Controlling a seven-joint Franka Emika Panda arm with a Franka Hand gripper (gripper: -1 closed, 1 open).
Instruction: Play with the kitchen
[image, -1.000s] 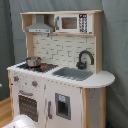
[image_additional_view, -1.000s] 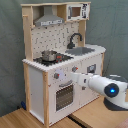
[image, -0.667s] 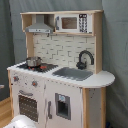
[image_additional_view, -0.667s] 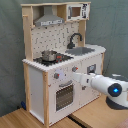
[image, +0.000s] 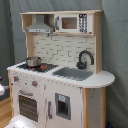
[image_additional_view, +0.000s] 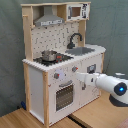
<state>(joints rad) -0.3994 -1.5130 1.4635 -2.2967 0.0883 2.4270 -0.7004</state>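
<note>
We judge the kitchen rigid and heavy, best worked by its oven handle, just beside the gripper, which is empty, though whether it is open or closed we cannot tell.

White arm, blue-lit joint disc

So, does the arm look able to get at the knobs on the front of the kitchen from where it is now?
Probably yes. In the second exterior view the arm reaches toward the kitchen front, its tip close to the knobs above the oven door, and nothing stands between them.
</note>
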